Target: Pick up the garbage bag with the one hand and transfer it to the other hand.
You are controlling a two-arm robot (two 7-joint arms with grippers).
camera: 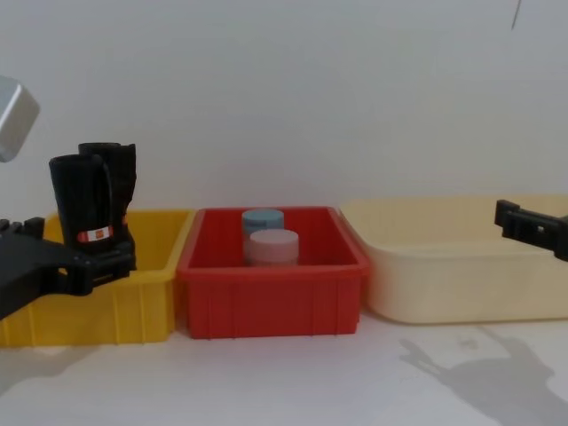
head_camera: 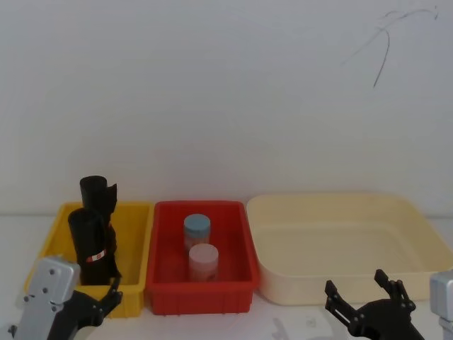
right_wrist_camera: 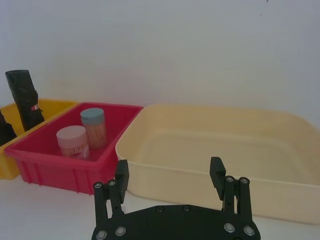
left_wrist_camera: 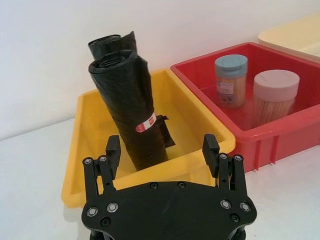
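1. Left gripper [left_wrist_camera: 161, 146]: low on the left, at the near wall of the yellow bin [head_camera: 133, 212]. Fingers are spread wide with nothing pinched. In the left wrist view the gap lines up with the garbage bag just beyond the tips. I can't tell whether a tip touches it.
2. The yellow bin is the leftmost of three containers in a row on the white table [camera: 284, 382], just beside the red bin [head_camera: 170, 297].
3. Garbage bag [left_wrist_camera: 131, 107]: a black crinkled roll standing on end inside the yellow bin, leaning slightly. Its top sits well above the rim. The orange-red and white label [left_wrist_camera: 145, 123] is on the lower half, facing the left gripper.
4. Second black roll [left_wrist_camera: 107, 42]: also in the yellow bin, right behind the garbage bag and against it. Its ragged top shows above the bag's top in the head view.
5. The red bin, in the middle, holds two jars standing upright, one behind the other.
6. Blue-lidded jar [head_camera: 197, 230] is at the back. Pink-lidded jar [head_camera: 203, 262] is in front of it, close or touching. The pink one holds thin pale sticks.
7. Cream tub [head_camera: 340, 248]: rightmost, wider and shallower than the bins, just beside the red bin.
8. Right gripper [right_wrist_camera: 169, 166]: low on the right, over the table in front of the cream tub's near wall. Fingers are spread and hold nothing. It is well apart from the garbage bag.
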